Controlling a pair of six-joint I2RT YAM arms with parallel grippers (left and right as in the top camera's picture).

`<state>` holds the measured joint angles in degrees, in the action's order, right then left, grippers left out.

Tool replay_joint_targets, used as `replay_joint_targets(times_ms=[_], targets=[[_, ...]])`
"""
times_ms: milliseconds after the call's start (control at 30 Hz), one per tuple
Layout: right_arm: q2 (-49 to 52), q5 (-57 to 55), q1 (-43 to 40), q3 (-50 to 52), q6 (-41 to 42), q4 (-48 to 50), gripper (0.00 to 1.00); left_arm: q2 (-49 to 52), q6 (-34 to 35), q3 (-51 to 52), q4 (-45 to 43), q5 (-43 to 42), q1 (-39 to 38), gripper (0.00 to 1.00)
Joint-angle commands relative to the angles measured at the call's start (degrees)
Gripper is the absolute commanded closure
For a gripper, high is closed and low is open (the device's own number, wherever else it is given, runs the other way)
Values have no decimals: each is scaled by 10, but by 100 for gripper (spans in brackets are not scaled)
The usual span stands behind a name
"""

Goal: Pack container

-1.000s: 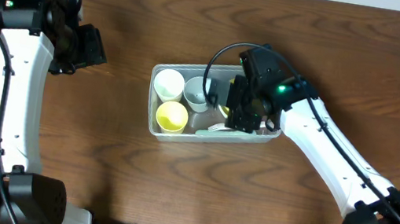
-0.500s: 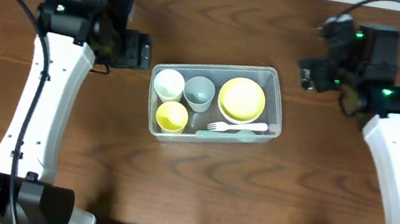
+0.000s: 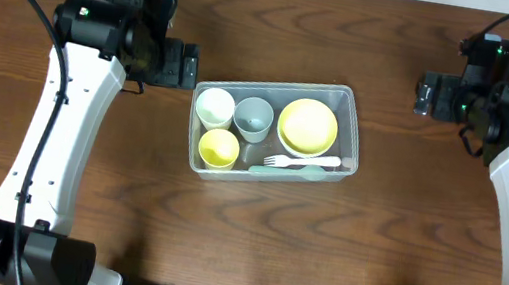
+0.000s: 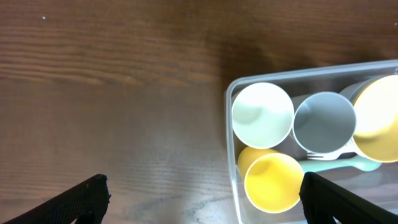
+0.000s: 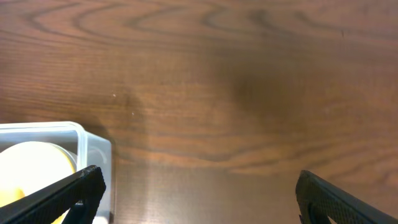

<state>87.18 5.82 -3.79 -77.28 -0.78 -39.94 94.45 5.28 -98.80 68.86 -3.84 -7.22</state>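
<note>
The clear plastic container (image 3: 351,98) sits at the table's middle. It holds a white cup (image 3: 215,107), a grey cup (image 3: 254,116), a yellow cup (image 3: 218,147), a yellow bowl (image 3: 307,127) and a white fork on a pale green utensil (image 3: 304,162). My left gripper (image 3: 183,64) hovers just left of the container's back left corner, open and empty; its wrist view shows the container's left end (image 4: 231,134) with the cups. My right gripper (image 3: 428,94) is open and empty, well right of the container; its wrist view shows the container's corner (image 5: 93,146).
Bare wooden table lies all around the container. Black cables loop from both grippers back along the arms.
My right gripper has left the container's inside and withdrawn to the far right. My left arm has moved in toward the container's left end. The yellow bowl now shows uncovered.
</note>
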Motion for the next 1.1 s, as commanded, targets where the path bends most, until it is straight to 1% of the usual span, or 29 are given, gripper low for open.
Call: replay_joint_targets(times_ms=[0,33,100,200,233,267,333,367,400,533,667,833,1067], targets=[[-1,47,-7,-3,24,-16,1,0,-7,3,12,11,2,2],[-1,92,-1,-3,-9,-26,2,0,-7,3,16,11,2,2],[-1,135,17,-3,-50,-49,9,0,-7,3,16,11,2,2],[-1,121,57,0,-68,-75,29,0,-7,3,16,11,2,2],[-1,111,72,3,-68,-78,40,0,-7,3,16,11,2,2],[-1,101,88,5,-68,-81,53,0,-7,3,16,11,2,2],[0,86,123,11,-68,-86,81,0,-7,3,19,11,2,2],[0,79,139,14,-68,-88,89,0,-7,3,21,11,2,2],[1,70,159,18,-68,-90,94,0,-7,3,23,11,2,2],[5,55,212,39,-66,-90,94,0,-7,3,27,11,2,2],[7,36,239,82,-49,-80,94,0,-7,3,27,11,2,2],[7,30,244,144,-26,-71,96,0,-7,3,27,11,2,2],[7,30,244,193,-25,-74,96,0,-7,3,27,11,2,2]])
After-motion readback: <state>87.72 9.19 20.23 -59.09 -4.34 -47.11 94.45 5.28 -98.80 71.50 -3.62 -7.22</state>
